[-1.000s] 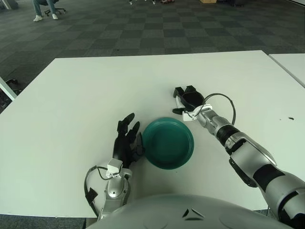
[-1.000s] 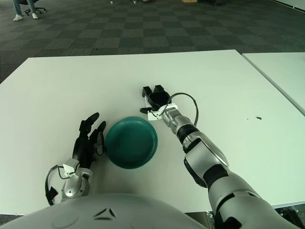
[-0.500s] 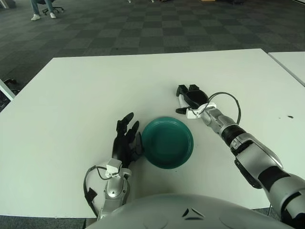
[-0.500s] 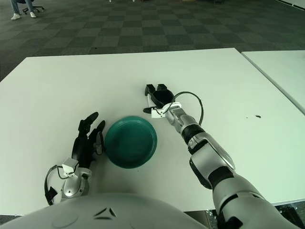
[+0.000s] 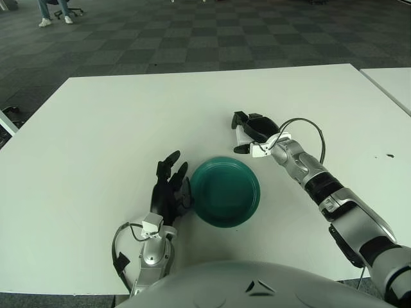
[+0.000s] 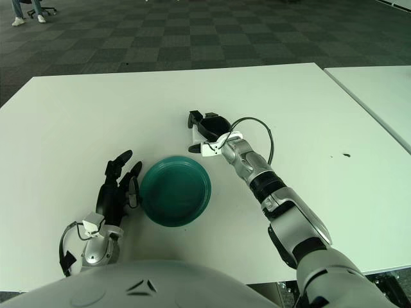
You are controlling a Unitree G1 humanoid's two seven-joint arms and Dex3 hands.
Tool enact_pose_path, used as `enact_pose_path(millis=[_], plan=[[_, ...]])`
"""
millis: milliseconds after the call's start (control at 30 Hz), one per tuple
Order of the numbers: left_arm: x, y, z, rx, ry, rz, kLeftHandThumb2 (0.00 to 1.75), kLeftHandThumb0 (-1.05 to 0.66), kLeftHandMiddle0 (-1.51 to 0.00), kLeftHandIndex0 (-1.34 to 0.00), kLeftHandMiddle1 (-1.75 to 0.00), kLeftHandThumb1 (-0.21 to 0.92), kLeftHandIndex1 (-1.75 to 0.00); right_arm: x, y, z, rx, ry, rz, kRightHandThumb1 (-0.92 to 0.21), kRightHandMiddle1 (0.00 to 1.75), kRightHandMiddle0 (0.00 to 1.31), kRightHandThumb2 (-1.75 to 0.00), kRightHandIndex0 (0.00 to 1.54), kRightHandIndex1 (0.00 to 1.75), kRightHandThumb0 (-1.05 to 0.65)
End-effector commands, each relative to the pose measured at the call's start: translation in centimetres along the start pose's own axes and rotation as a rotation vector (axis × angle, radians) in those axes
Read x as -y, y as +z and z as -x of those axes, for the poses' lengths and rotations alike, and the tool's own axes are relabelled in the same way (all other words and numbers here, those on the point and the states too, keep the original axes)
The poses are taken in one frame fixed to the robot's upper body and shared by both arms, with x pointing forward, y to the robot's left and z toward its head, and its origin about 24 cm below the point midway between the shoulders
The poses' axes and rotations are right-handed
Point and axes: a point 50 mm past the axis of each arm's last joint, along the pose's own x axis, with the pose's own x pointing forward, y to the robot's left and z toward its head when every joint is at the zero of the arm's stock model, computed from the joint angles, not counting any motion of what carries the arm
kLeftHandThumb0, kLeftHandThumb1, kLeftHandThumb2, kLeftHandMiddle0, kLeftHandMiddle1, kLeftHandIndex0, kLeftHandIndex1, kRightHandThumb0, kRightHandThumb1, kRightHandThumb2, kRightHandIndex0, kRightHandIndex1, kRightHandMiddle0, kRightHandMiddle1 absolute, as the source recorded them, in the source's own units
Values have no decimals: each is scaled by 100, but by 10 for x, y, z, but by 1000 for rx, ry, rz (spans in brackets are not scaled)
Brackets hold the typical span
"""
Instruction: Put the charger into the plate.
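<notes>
A round green plate (image 5: 225, 192) sits on the white table (image 5: 96, 128), near the front middle. My right hand (image 5: 247, 131) is just behind the plate's far right rim. Its dark fingers are curled around a small white charger (image 5: 239, 135), which is mostly hidden by them. I cannot tell whether the charger touches the table. My left hand (image 5: 170, 186) rests on the table just left of the plate, fingers spread and empty.
A black cable (image 5: 309, 126) loops over my right wrist. A second white table (image 5: 392, 83) stands at the right across a narrow gap. A small dark speck (image 5: 390, 156) lies on the table's right side. Carpeted floor lies beyond the far edge.
My right hand drifted slightly right, then back left, staying behind the plate's far rim with its fingers curled on the charger. The left hand and the plate have not moved.
</notes>
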Motion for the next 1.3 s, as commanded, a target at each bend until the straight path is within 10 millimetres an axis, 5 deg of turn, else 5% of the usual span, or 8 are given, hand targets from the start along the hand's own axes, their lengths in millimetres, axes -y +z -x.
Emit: enact_pose_path(millis=[0,300,567,1267], plan=[[-2,-9,7,-52,12,-23,94,-94,-58,-9,-2,92,-92,24,12,-2,69,-32,53,-63,175,38,-92,70,175,-40],[-3,-8,9,-34,22,-49,95,-94,-55,-9,0,92,-92,31,44,11,167,-33,63,-50,175,47,-109,79,175,-43],[-1,-8,7,-25,32,-51,93,-97,-57,-14,-1,92,-94,39,77,36,235,-7,67,-54,175,45,-104,81,175,-42],[1,-5,5,9,43,-61,86,-95,-46,-1,-2,92,-106,25,111,68,402,162,130,-57,175,43,-100,81,175,-41]])
